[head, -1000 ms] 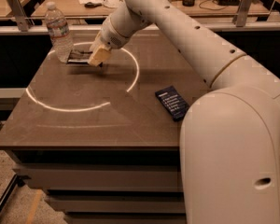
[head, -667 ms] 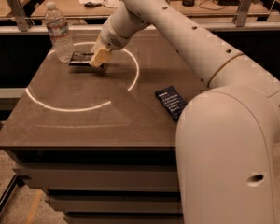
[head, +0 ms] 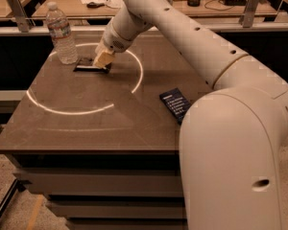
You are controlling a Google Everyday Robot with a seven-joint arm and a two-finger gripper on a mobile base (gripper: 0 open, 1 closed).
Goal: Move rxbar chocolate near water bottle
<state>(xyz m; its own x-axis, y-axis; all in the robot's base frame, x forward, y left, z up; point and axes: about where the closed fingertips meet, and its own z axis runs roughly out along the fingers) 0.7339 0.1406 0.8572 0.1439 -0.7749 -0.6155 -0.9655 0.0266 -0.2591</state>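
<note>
Tall clear ribbed plastic water bottle (head: 60, 32), white cap, upright at approx 10 o'clock on brown tabletop (head: 101, 128). Flat black rectangular rxbar chocolate (head: 87, 67) lies flat just beside bottle base, at its 4 o'clock. Tan-tipped gripper (head: 102, 60) down on bar's 3 o'clock end; clenched or released, can't tell. Dark blue bar wrapper (head: 175, 103) flat at 3 o'clock edge, well apart. White light ring (head: 67, 111) on surface.

surface (head: 134, 128): brown, pale ring marking
gripper (head: 102, 60): tan, near the surface's far left corner
rxbar chocolate (head: 86, 68): black
water bottle (head: 61, 32): clear, white cap, white-red label
</note>
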